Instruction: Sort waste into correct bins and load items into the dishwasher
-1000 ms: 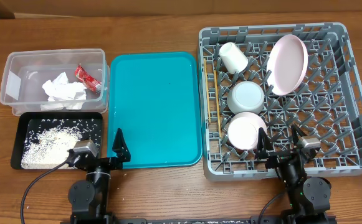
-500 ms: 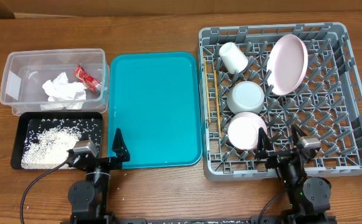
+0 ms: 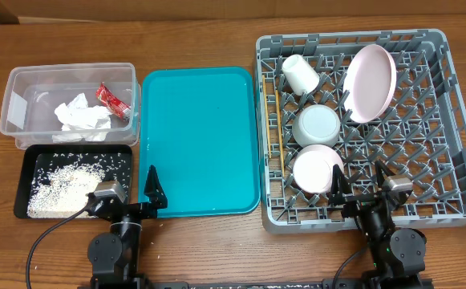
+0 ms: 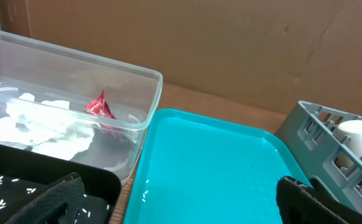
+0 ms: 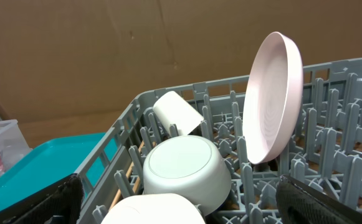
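The grey dishwasher rack (image 3: 449, 120) holds the pink plate (image 3: 369, 82) on edge, the white cup (image 3: 300, 74), two bowls (image 3: 316, 125) (image 3: 316, 167) upside down, and the chopsticks (image 3: 274, 128) along its left side. The clear tub (image 3: 16, 88) contains the napkin (image 3: 80, 114) and red wrapper (image 3: 113, 100). Rice (image 3: 60, 186) lies in the black tray (image 3: 24, 172). My left gripper (image 3: 130, 193) is open at the teal tray's near left corner, holding nothing. My right gripper (image 3: 361, 186) is open at the rack's near edge, just right of the nearer bowl (image 5: 156, 211).
The teal tray (image 3: 200, 136) lies between the bins and the rack, with a few stray rice grains (image 4: 144, 193) near its front left corner. A brown cardboard wall (image 5: 106, 50) stands behind the table.
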Controlling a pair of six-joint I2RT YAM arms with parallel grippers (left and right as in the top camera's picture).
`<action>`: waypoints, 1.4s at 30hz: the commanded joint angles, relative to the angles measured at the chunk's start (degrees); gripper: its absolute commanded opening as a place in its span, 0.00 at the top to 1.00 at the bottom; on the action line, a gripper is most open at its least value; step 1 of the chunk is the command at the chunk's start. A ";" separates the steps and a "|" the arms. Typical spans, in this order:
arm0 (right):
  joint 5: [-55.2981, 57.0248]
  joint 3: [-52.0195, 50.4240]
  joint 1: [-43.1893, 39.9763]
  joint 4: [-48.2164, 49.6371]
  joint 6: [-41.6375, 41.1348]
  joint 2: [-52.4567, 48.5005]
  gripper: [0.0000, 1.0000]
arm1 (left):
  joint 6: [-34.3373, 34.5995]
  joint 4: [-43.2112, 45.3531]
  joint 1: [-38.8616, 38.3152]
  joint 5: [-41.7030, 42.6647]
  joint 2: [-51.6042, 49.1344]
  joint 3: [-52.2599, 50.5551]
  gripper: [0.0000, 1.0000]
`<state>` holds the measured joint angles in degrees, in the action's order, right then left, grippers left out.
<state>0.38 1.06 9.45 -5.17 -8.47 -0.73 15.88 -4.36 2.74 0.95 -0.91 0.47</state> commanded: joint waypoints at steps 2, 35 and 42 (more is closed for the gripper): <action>-0.04 -0.61 -0.20 0.35 0.42 0.57 0.00 | -1.33 -0.11 0.28 -0.96 0.66 -0.20 0.00; -4.15 -0.61 -7.91 0.72 13.03 0.57 0.00 | -1.33 -0.09 0.28 -0.96 0.66 -0.20 0.00; -4.13 -0.61 -7.91 0.72 13.03 0.57 0.00 | -1.31 -0.11 0.28 -0.96 0.66 -0.20 0.00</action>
<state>-3.22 1.06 1.54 -4.82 4.12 -0.73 15.86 -4.36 2.74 0.78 -0.91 0.47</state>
